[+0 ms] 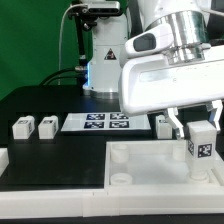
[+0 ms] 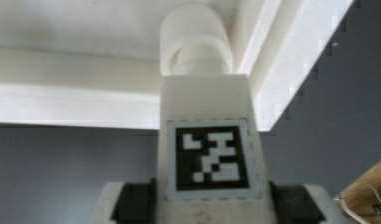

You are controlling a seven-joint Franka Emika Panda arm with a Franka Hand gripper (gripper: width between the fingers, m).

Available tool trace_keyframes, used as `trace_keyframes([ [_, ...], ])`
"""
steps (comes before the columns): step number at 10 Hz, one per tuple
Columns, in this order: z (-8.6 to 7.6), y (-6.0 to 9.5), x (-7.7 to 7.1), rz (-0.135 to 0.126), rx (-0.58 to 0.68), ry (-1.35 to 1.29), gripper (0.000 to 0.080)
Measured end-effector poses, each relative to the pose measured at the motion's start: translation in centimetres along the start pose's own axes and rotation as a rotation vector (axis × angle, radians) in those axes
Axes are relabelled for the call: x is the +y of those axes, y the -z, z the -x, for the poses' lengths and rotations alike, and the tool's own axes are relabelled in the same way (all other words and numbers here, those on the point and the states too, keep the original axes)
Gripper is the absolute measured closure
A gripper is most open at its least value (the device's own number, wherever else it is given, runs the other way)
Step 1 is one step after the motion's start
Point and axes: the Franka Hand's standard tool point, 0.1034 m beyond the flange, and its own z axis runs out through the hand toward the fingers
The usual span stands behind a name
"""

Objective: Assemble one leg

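White plastic leg (image 1: 202, 147) is clamped in the gripper (image 1: 198, 128), jaws closed on its 2 sides. It's upright, tag facing the exterior camera. It hangs over the tray (image 1: 150, 168) at the exterior view's right, low against the raised edge. Can't tell if the tip touches yet.

Wrist view: the leg (image 2: 208, 110) runs straight out from between the fingers (image 2: 134, 202), round end pointing into the tray's corner. No socket shows there, so alignment is unconfirmed.

Risks as I judge them:
- Tip lands on a socket rim rather than in the hole. Pushing down would then cock the leg in the jaws or shove the tray.
- Grip sits only on the tagged block end, so any side load could twist it.
- Letting go before it's seated: it topples.

3 spares (image 1: 34, 127) and the marker board (image 1: 105, 122) are well apart from the work.
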Motion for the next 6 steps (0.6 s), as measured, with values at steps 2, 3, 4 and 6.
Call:
trace_keyframes([
  [2, 0.6, -0.61, 0.02, 0.0, 0.002, -0.001, 0.0508],
  [3, 0.82, -0.93, -0.02, 0.001, 0.01, -0.001, 0.0508],
  [4, 0.74, -1.03, -0.15, 0.003, 0.031, 0.0, 0.0508],
  [6, 0.72, -1.07, -0.56, 0.001, 0.038, -0.002, 0.0508],
])
